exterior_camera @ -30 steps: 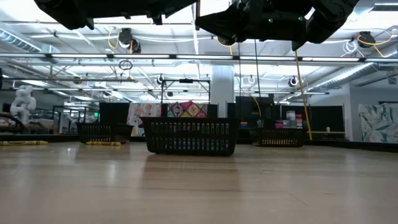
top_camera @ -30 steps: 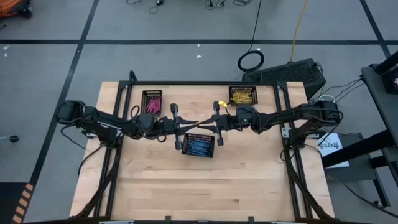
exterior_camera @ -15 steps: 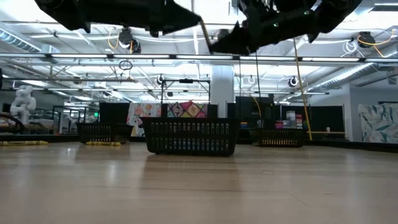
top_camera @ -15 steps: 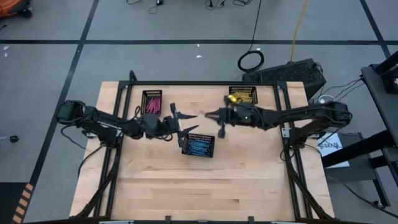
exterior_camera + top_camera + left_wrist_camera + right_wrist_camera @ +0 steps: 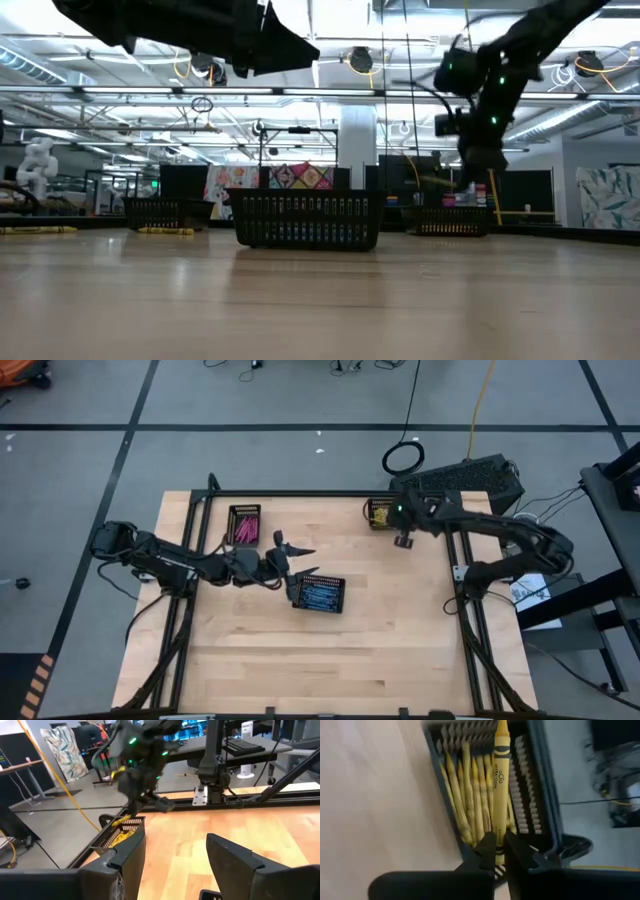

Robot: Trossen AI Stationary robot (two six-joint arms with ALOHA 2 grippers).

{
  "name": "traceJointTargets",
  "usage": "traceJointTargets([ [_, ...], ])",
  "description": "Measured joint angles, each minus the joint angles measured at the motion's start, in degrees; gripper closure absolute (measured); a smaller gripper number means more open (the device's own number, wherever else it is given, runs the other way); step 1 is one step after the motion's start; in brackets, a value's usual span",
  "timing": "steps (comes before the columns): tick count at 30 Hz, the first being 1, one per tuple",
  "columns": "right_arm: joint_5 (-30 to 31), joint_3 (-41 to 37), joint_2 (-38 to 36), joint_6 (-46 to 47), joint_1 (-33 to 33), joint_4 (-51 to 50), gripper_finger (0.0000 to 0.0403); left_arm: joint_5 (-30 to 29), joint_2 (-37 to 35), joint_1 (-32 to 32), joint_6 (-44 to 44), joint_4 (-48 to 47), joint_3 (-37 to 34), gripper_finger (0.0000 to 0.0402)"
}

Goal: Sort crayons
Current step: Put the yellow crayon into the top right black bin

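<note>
A yellow crayon [image 5: 499, 775] sticks out ahead of my right gripper [image 5: 496, 851], which is shut on it above the black yellow-crayon tray [image 5: 377, 512] at the table's far right. Several yellow crayons [image 5: 470, 795] lie in that tray. My left gripper [image 5: 302, 560] hovers open and level near the table's middle, just left of the tray of blue crayons [image 5: 320, 596]. Nothing is between its fingers [image 5: 127, 865]. Pink crayons [image 5: 245, 526] lie in a tray at the far left. My right gripper pinches the yellow crayon by its near end [image 5: 497, 840] between its two fingertips. The fingers slant down from the table's right side and run along the crayon. The crayon points ahead over the yellow tray, in line with the crayons lying in it.
Three black mesh trays stand on the wooden table: pink far left [image 5: 155, 213], blue in the middle [image 5: 305, 220], yellow far right [image 5: 450, 220]. A black frame rail [image 5: 300, 493] runs along the far edge. The near half of the table [image 5: 320, 660] is bare wood.
My right gripper has swung from the table's middle toward the far right edge, tipped downward and carried the yellow crayon over the yellow tray. My left gripper has opened, staying near the blue tray and tipping slightly.
</note>
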Motion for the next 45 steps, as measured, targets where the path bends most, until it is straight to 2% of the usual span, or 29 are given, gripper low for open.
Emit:
traceJointTargets([
  [2,-2.9,0.0,2.0,-4.7,-4.0,0.7,0.0403,0.1,0.0,0.0,0.1,0.1,0.0,0.0190],
  [5,-3.1,0.0,5.2,-11.3,-6.9,3.5,0.0402,0.1,0.0,0.0,0.4,0.0,0.0,0.0190],
  [12,-3.0,0.0,10.2,-19.9,-7.9,7.7,0.0375,0.1,0.0,0.0,0.4,-1.0,0.0,0.0190],
  [20,-2.9,0.0,10.4,-18.8,-7.8,9.6,0.0329,0.1,0.0,0.0,0.3,-1.0,0.0,0.0190],
  [27,-4.2,0.0,3.5,-12.9,-4.2,9.6,0.0298,0.1,0.0,0.0,0.1,-1.0,0.0,0.0190],
  [29,-9.3,0.0,0.8,-8.2,-2.5,9.7,0.0297,0.1,0.0,0.0,-0.1,-1.1,0.0,0.0190],
  [30,-13.8,0.0,-0.4,-5.2,-1.8,9.9,0.0297,0.1,0.0,0.0,-0.1,-1.1,0.0,0.0190],
  [34,-39.2,-0.4,-2.5,7.5,0.5,16.4,0.0300,0.1,0.0,0.0,-0.8,-1.5,0.0,0.0190],
  [37,-54.5,-2.7,-1.8,10.2,4.0,27.0,0.0302,0.1,-0.3,-0.4,-1.6,-6.5,0.0,0.0190],
  [39,-58.4,-4.7,-0.7,11.0,7.1,35.4,0.0302,-0.6,-1.6,-1.6,-3.0,-12.7,-0.1,0.0190],
  [41,-58.4,-5.8,0.7,11.2,9.9,40.6,0.0302,-3.4,-3.3,-2.8,-7.5,-20.8,0.7,0.0190],
  [43,-56.9,-5.9,2.0,10.6,12.1,42.6,0.0302,-7.0,-6.1,-3.7,-16.0,-33.3,1.8,0.0190],
  [45,-54.1,-5.9,3.1,10.1,13.5,44.4,0.0302,-7.9,-8.4,-3.9,-27.4,-45.5,3.3,0.0190],
])
